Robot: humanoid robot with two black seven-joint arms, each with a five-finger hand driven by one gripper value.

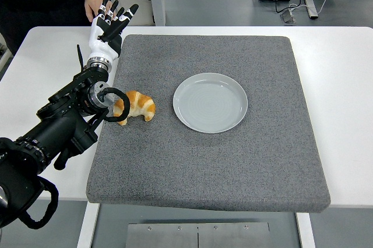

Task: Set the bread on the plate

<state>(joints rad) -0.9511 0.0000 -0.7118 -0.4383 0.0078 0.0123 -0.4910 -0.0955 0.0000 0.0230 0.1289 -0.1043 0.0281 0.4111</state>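
Observation:
A golden croissant-shaped bread (137, 107) lies on the grey mat (233, 166), just left of an empty pale grey plate (210, 102). My left arm comes in from the lower left, and its cable loop partly covers the bread's left end. My left hand (111, 20) is raised well beyond the bread, near the mat's far left corner. Its fingers are spread and hold nothing. My right arm does not show.
The mat covers most of the white table (338, 73). A person in dark clothing stands at the top left, with one hand (93, 7) right behind my raised left hand. Cables and equipment lie on the floor at the top right.

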